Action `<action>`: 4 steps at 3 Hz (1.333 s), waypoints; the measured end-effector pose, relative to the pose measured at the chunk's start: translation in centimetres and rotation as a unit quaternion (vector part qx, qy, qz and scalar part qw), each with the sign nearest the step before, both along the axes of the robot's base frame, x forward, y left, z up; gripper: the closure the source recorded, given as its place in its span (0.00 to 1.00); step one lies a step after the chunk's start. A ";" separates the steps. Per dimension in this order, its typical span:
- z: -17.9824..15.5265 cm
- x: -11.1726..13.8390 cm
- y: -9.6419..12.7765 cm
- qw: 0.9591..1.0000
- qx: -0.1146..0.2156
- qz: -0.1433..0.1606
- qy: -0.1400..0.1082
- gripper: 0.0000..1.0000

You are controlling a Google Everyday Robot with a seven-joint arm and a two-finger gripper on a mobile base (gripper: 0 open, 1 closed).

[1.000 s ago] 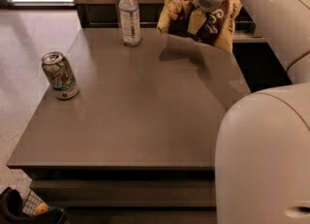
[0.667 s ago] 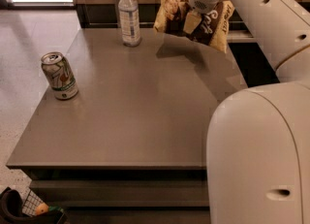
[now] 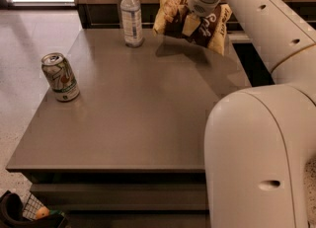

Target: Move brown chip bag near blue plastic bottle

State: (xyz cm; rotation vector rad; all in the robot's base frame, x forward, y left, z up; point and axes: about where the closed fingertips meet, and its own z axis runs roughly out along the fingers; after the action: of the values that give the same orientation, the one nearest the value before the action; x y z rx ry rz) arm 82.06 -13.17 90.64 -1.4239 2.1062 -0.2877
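Observation:
The brown chip bag point(image 3: 213, 27), dark brown with pale yellow ends, hangs crumpled in the air above the far right part of the grey table point(image 3: 143, 113). My gripper point(image 3: 189, 23) has begun to open on the bag's middle and holds it clear of the tabletop. The blue plastic bottle point(image 3: 131, 17), clear with a white cap and pale label, stands upright at the table's far edge, a short way left of the bag. The bag's near end sits close to the bottle without touching it.
A green-and-white soda can point(image 3: 59, 77) stands upright near the table's left edge. My white arm point(image 3: 256, 138) fills the right side of the view. A dark wall runs behind the table. A basket point(image 3: 29, 214) sits on the floor at bottom left.
My gripper has carried the chip bag a little to the left, toward the bottle. The bottle and can have not moved.

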 end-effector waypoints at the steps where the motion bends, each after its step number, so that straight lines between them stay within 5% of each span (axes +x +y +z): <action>1: -0.4 0.1 0.1 1.000 0.000 0.001 0.002 0.60; 3: -1.2 0.2 0.4 1.000 -0.001 0.002 0.008 0.12; 4: -1.5 0.3 0.5 1.000 -0.002 0.003 0.010 0.00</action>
State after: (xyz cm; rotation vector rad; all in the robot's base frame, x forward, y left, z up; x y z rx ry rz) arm 82.34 -12.68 89.13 -1.4412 2.1178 -0.2759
